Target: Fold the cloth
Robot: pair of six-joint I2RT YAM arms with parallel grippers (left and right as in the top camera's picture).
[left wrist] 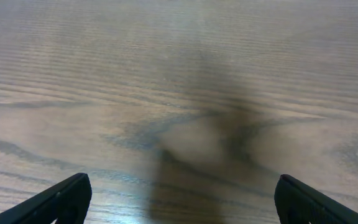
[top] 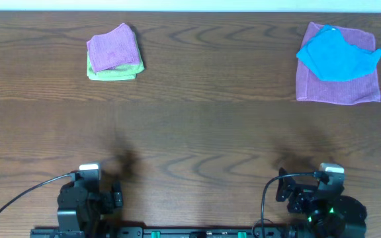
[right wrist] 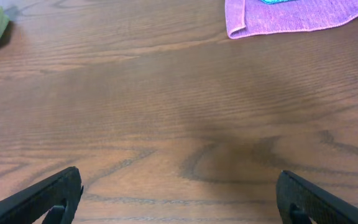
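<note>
1. Location. The mauve-purple square microfibre cloth (top: 113,48) lies at the far left of the counter (top: 190,132). It is already doubled into a small thick pad and rests on a lime-green folded cloth (top: 111,74) of about the same footprint. It sits skewed, so a green strip shows along the near and left edges.
2. Risk, stack. The pad looks soft and springy, and its rounded corners suggest the layers are only loosely pressed. In my judgement a nudge could open it or slide it off the green one. A pinch taken low at its edge would likely catch green fabric too.
3. Risk, mix-up. A second mauve-purple cloth (top: 339,89) of like colour lies flat at the far right beneath a crumpled bright blue cloth (top: 338,54). Reaching for the wrong one is plausible, and lifting it would drag the blue one along.
4. Materials. The cloths read as matt and finely napped. The flat one's left edge looks turned over on itself in the right wrist view. The counter is dark wood-grain and smooth, and probably offers little grip.
5. Grippers. The left gripper (left wrist: 182,199) and right gripper (right wrist: 178,193) sit at the near edge, well apart from every cloth. Their jaws are spread wide and hold nothing.
</note>
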